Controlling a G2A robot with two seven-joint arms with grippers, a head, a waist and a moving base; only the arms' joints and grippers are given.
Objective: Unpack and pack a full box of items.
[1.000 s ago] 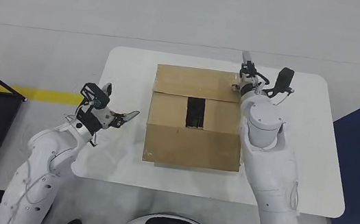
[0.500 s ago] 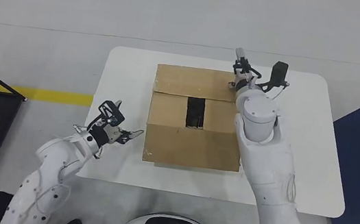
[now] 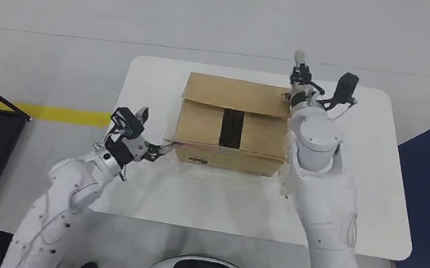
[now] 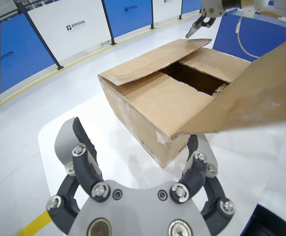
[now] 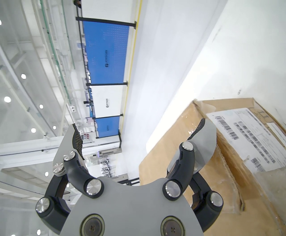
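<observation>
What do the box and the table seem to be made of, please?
The box looks like brown corrugated cardboard, matte, with torn, frayed flap edges. The table has a smooth white top, possibly laminate or painted board; the look leaves that open.

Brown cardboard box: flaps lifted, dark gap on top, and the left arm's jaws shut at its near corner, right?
No: the left gripper has its jaws open at that corner of the brown cardboard box, per the left wrist view. The rest holds.
</observation>
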